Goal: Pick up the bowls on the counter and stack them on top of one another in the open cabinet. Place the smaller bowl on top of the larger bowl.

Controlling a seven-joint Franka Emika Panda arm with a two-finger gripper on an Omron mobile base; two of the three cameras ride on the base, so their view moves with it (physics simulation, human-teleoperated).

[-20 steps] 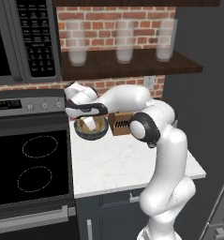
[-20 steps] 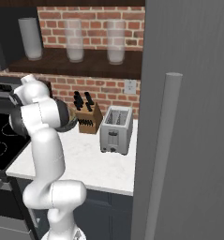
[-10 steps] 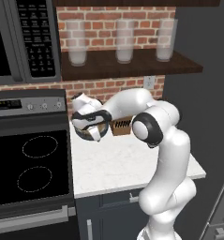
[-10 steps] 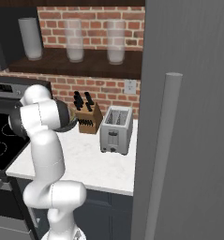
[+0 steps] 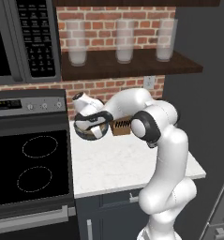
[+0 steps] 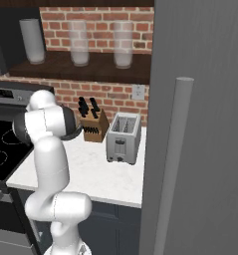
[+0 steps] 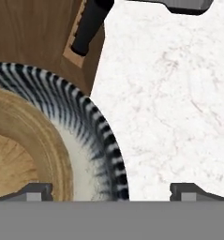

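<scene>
White marble counter (image 5: 123,164) carries both bowls, and I see them at its back left corner, near the stove (image 5: 29,168). From the hand camera I look straight down: the wooden bowl (image 7: 19,150) already sits inside the dark bowl (image 7: 92,136), whose pale inside has dark stripes running to the rim. The two fingertips (image 7: 36,191) stand far apart at the bottom of that view, so the gripper (image 7: 112,191) is wide open and grips nothing. One fingertip is over the wooden bowl, the other over bare marble, and the dark rim passes between them. I cannot tell if a finger touches the bowl. In the left base view the hand hangs just above the dark bowl (image 5: 91,130), with the knife block (image 5: 120,126) just to the right of it. The shelf (image 5: 132,65) above holds three glasses (image 5: 124,42). In the right base view a toaster (image 6: 123,138) stands beside the knife block (image 6: 93,124).
</scene>
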